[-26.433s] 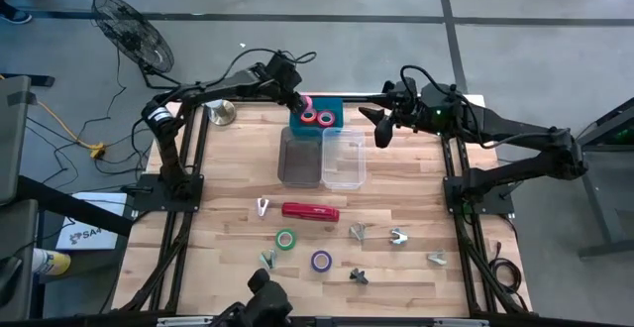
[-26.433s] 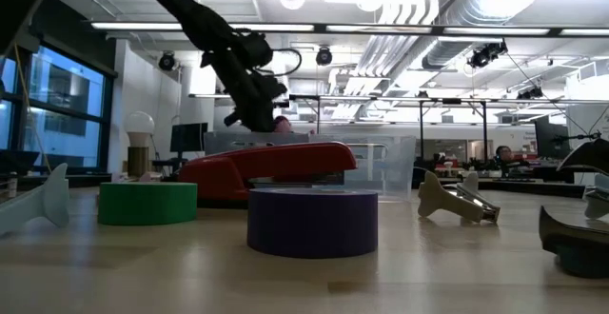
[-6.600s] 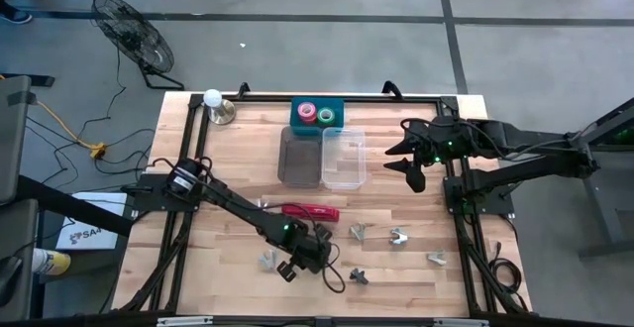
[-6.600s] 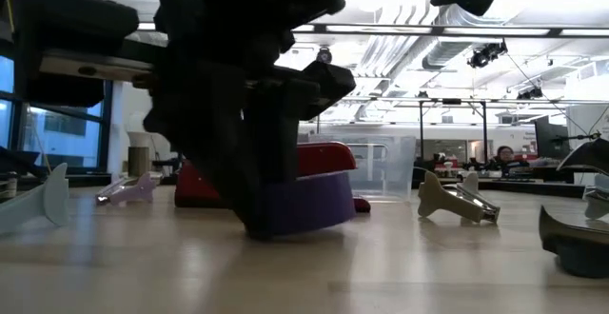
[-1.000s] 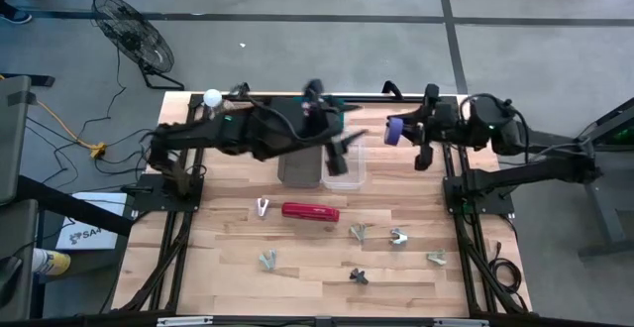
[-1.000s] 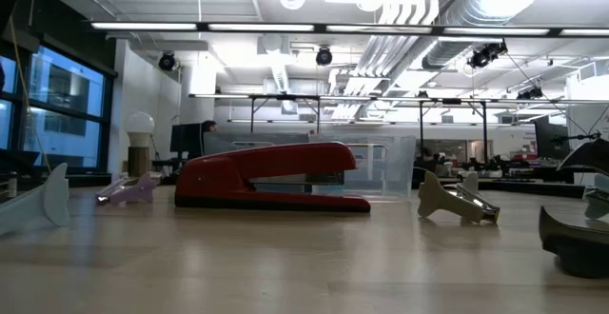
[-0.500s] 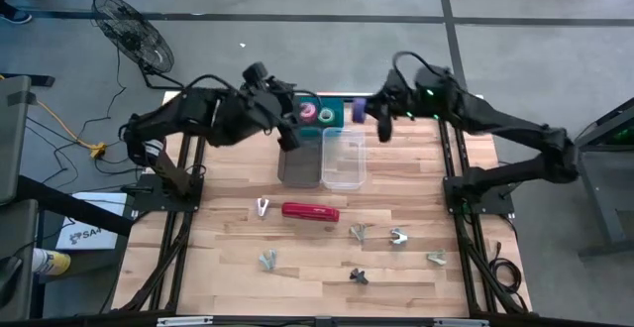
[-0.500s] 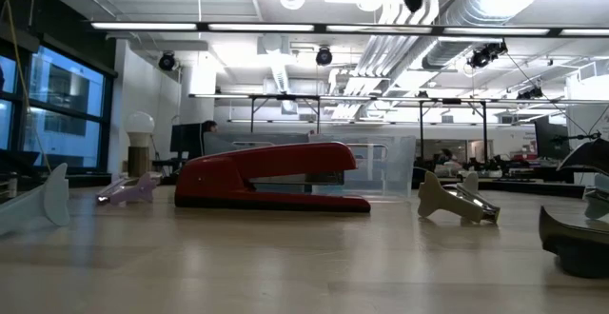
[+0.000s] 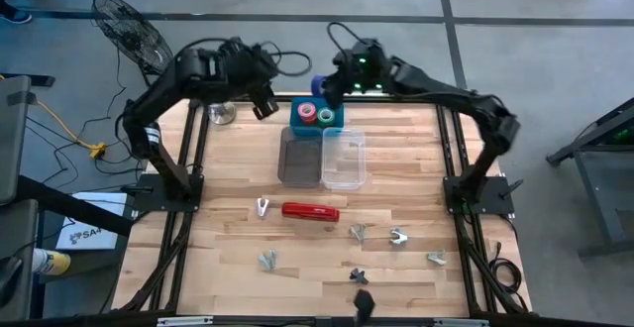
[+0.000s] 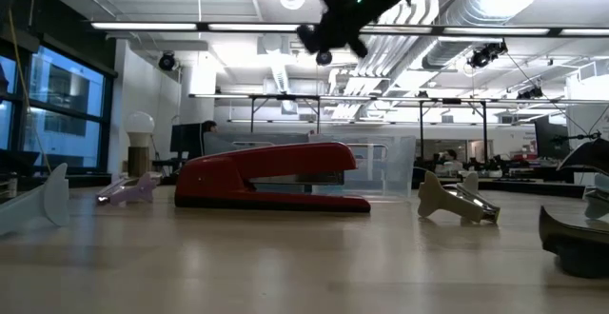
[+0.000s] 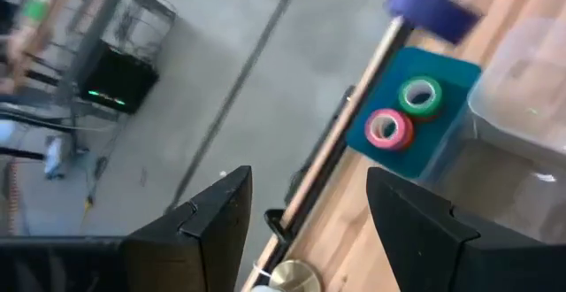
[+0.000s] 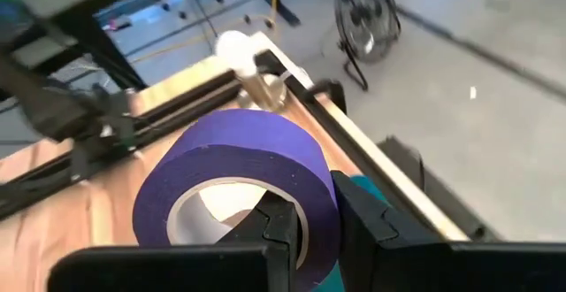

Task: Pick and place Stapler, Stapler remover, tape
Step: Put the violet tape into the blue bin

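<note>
Right end effector (image 12: 305, 221): I see it clenched on the purple tape (image 12: 239, 186), raised above the worktop (image 9: 238, 168) at about 12 o'clock, just beside the teal tray (image 9: 332, 121); in the high view the roll (image 9: 319, 87) sits right at the tray's far corner.
Left end effector (image 9: 263, 99): I read it released, fingers (image 11: 212, 226) spread with nothing between them, hanging over the far edge at about 11 o'clock.
Teal tray: holds at least 3 tape rolls, 1 pink (image 9: 307, 115) stacked on 1 red, with 1 green (image 9: 325, 116) beside them; my left wrist view shows the same rolls (image 11: 389, 128).
Bins: 1 dark bin (image 9: 300, 157) and 1 clear bin (image 9: 343, 159), touching, just on the near side of the tray.
Stapler (image 9: 310, 211): lying flat near the worktop's centre, well apart from both end effectors; in the low view it (image 10: 271, 176) rests with its base on the wood.
Staple removers: several small pale ones scattered from 5 to 7 o'clock, such as 1 at (image 9: 262, 206) and 1 at (image 9: 397, 236).
Off the worktop: a fan (image 9: 129, 32) stands on the floor at 10 o'clock.
</note>
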Motion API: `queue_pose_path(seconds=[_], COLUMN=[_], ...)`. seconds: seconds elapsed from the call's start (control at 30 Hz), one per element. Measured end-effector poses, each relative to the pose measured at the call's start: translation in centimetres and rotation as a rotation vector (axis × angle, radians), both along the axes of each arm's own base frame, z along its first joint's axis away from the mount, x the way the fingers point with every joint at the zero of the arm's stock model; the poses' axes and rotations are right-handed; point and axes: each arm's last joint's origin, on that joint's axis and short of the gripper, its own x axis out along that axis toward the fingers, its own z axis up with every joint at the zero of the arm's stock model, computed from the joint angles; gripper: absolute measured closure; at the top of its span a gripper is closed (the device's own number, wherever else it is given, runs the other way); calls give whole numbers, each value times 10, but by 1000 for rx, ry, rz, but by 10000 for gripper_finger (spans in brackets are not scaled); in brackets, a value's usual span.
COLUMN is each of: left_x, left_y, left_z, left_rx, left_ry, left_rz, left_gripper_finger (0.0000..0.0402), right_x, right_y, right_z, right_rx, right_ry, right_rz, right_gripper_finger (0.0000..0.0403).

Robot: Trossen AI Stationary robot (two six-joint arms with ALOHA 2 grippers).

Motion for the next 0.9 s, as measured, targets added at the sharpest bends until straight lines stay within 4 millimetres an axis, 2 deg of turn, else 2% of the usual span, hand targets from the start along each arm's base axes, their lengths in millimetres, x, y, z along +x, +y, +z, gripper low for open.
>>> queue_pose_path(seconds=[0.27,0.53,0.67,0.9], left_x=[-16,-27,-32,-38], left_y=[36,57,65,77], left_z=[0,0,0,-2], left_rx=[-35,-27,-51,-120], left_ry=[17,43,35,4], left_rz=[93,162,174,175], left_gripper_finger=[182,182,182,182], right_x=[40,49,44,39], right_y=[-36,-56,-60,-63], right_z=[-64,-117,-127,-130], right_rx=[245,461,510,587], right_ry=[72,130,178,178], right_rz=[-132,-293,-339,-367], right_gripper_finger=[365,365,365,365])
